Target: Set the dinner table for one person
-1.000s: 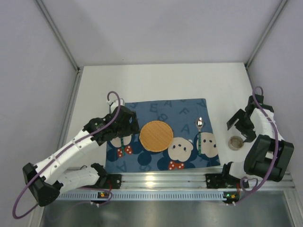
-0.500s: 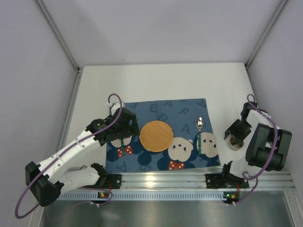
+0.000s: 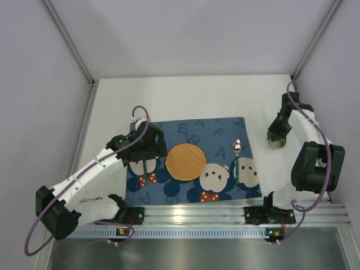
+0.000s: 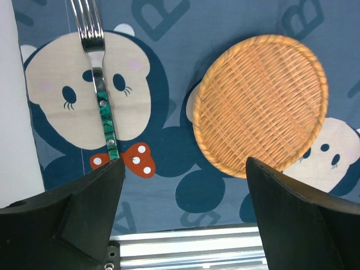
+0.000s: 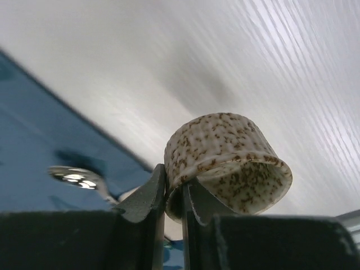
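Note:
The dinner table [image 3: 191,95] is a white top carrying a blue mouse-print placemat [image 3: 194,130]. On the mat lie a round woven plate [image 3: 185,162], a green-handled fork [image 3: 145,169] to its left and a spoon [image 3: 237,158] to its right. My right gripper [image 3: 275,134] is shut on the wall of a small speckled cup [image 3: 277,142], right of the mat. In the right wrist view the cup [image 5: 225,152] is tilted, its rim pinched between the fingers [image 5: 152,197]. My left gripper [image 4: 185,163] is open above the mat, between the fork [image 4: 101,95] and the woven plate [image 4: 261,104].
A ribbed aluminium rail [image 3: 191,216] runs along the near edge, also in the left wrist view as the rail [image 4: 185,247]. Grey walls and frame posts enclose the table on three sides. The spoon [image 5: 76,175] shows low in the right wrist view.
My right gripper closed on the speckled cup and carried it away from the near edge toward the back. The left arm shifted only slightly, its gripper still open.

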`<action>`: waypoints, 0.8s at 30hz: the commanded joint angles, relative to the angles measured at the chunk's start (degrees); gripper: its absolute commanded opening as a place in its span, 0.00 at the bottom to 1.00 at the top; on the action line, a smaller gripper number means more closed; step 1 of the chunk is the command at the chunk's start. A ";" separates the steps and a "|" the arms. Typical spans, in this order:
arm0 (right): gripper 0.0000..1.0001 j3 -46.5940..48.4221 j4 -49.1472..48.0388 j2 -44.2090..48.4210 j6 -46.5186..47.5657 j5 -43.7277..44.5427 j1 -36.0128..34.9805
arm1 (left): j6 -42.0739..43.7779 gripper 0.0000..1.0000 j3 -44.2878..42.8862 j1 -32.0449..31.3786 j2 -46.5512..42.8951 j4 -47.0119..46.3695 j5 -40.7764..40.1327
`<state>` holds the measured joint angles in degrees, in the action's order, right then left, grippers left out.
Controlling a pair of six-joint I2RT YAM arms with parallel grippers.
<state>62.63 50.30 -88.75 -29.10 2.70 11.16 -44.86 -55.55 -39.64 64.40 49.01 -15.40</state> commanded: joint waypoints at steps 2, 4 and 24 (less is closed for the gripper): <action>0.00 17.94 1.55 -4.74 -3.50 1.87 -9.98 | 2.14 0.94 -4.82 0.35 0.02 -0.33 0.19; 0.00 25.73 2.34 -8.00 -4.82 1.78 -14.21 | 2.23 0.94 -5.88 0.53 -0.24 1.43 -0.51; 0.00 42.31 6.21 -35.70 -9.04 3.63 -33.13 | -0.23 0.98 -7.73 2.37 -9.47 10.84 -7.01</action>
<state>103.70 55.44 -125.25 -37.32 3.90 -22.02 -44.91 -62.13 -37.82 56.12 58.00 -20.25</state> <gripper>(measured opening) 0.112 0.976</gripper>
